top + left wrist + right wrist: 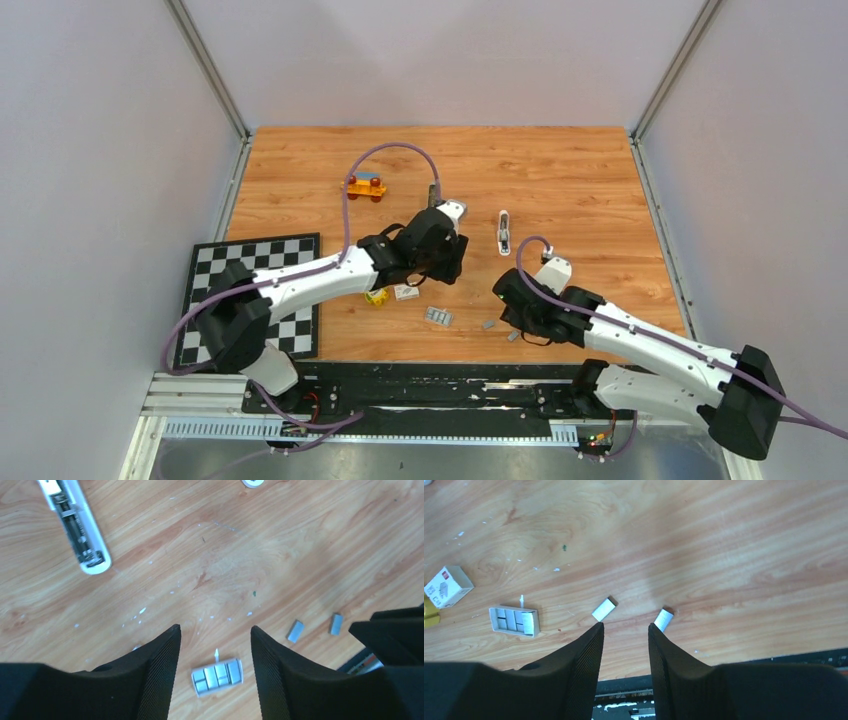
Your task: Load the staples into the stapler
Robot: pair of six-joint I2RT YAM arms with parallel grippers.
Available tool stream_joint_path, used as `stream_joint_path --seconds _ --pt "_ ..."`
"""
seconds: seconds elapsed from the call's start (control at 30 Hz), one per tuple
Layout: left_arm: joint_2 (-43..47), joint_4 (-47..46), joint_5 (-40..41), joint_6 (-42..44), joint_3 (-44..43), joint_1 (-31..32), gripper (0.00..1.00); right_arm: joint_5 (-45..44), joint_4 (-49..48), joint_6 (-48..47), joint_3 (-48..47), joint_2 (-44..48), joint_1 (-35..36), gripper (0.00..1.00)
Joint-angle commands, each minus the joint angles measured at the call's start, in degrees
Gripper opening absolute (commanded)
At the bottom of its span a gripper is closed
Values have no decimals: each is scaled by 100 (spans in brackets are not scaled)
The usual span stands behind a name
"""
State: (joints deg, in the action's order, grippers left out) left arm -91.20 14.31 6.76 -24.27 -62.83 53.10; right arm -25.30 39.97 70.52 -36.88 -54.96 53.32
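The stapler (503, 232) lies open on the wood table, white with its metal channel up; it also shows in the left wrist view (75, 525) at the top left. A small grey tray of staples (438, 316) lies near the front, and sits between and just beyond my left fingers (217, 676). Two loose staple blocks (489, 324) (513, 336) lie right of it. In the right wrist view they lie at my fingertips, one left (604, 609) and one right (663, 619). My left gripper (443, 268) (215, 630) is open and empty. My right gripper (503, 312) (624, 626) is open and empty above the table.
A small white box with red print (406, 292) (448, 586) and a yellow cube (377, 296) lie left of the tray. A toy car (366, 186) stands further back. A checkerboard (255, 290) lies at the left. The table's front edge and black rail (724, 665) are just behind the right fingers.
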Motion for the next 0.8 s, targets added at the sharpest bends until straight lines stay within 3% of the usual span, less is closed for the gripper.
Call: stream_joint_path --seconds 0.0,0.13,0.2,0.47,0.77 --pt "717 524 389 491 129 7 61 215 615 890 219 -16 -68 41" --pt "1501 753 697 408 316 7 82 303 388 1074 409 -191 -69 38" --pt "1873 909 671 357 377 7 99 365 307 1161 467 -289 -67 36" --pt "2959 1500 849 627 439 7 100 624 92 1383 589 -743 -59 35" --pt "3100 1791 703 934 535 5 100 593 -57 1425 624 -1005 -59 35"
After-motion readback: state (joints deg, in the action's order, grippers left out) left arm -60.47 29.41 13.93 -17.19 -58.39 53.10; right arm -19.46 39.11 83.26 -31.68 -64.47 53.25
